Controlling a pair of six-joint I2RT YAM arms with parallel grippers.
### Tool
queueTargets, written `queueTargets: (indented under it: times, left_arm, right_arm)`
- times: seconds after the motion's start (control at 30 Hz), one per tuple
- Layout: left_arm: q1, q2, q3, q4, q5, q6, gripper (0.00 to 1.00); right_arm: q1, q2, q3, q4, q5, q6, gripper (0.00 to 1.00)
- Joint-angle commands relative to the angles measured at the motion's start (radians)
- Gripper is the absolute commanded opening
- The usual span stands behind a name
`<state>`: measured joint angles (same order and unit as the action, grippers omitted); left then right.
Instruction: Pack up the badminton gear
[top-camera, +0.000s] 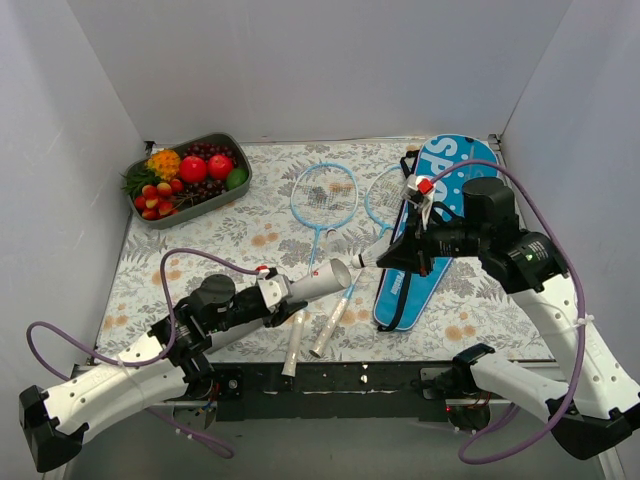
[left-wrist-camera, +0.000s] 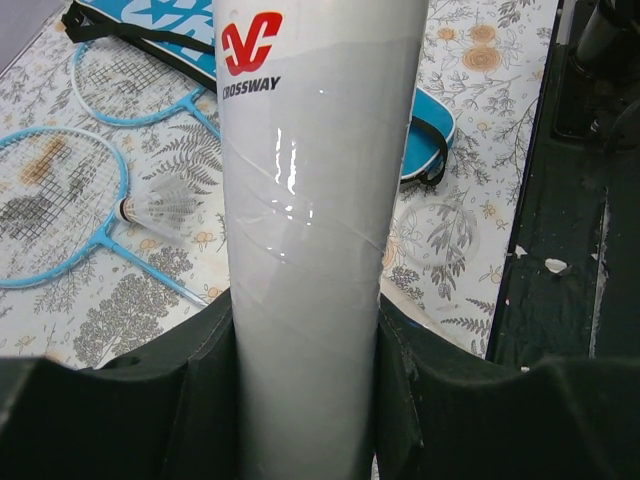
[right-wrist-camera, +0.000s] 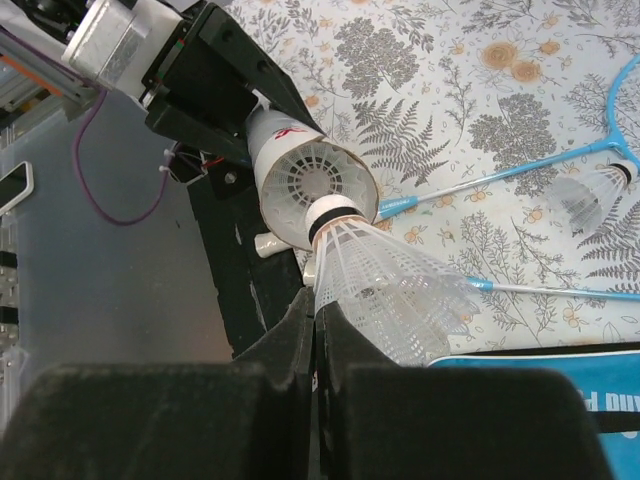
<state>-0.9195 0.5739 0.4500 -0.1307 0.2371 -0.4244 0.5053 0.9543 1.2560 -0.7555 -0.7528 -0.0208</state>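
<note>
My left gripper (top-camera: 275, 292) is shut on the white shuttlecock tube (top-camera: 318, 281) and holds it above the table, its open mouth (right-wrist-camera: 312, 190) towards the right arm. The tube fills the left wrist view (left-wrist-camera: 310, 200) between the fingers. My right gripper (top-camera: 388, 257) is shut on the skirt edge of a white shuttlecock (right-wrist-camera: 390, 285), whose cork end sits at the tube's mouth. Two light-blue rackets (top-camera: 325, 192) (top-camera: 385, 195) lie mid-table, handles towards me. The blue bag (top-camera: 440, 215) lies at the right, under the right arm.
A second shuttlecock (left-wrist-camera: 160, 208) lies on the mat by the racket shafts; it also shows in the right wrist view (right-wrist-camera: 590, 195). A grey tray of fruit (top-camera: 232, 145) stands at the back left. White walls close in three sides.
</note>
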Motion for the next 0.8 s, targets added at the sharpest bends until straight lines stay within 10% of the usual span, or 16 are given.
queueTargets:
  times: [0.0, 0.77]
  left_arm:
    - [-0.004, -0.023, 0.049, 0.026, 0.011, 0.003, 0.00]
    - [-0.004, -0.045, 0.036, 0.017, -0.001, 0.012, 0.00]
  right_arm:
    - [0.006, 0.001, 0.017, -0.013, -0.063, -0.025, 0.01]
    - [0.186, 0.138, -0.004, 0.133, -0.011, 0.053, 0.01]
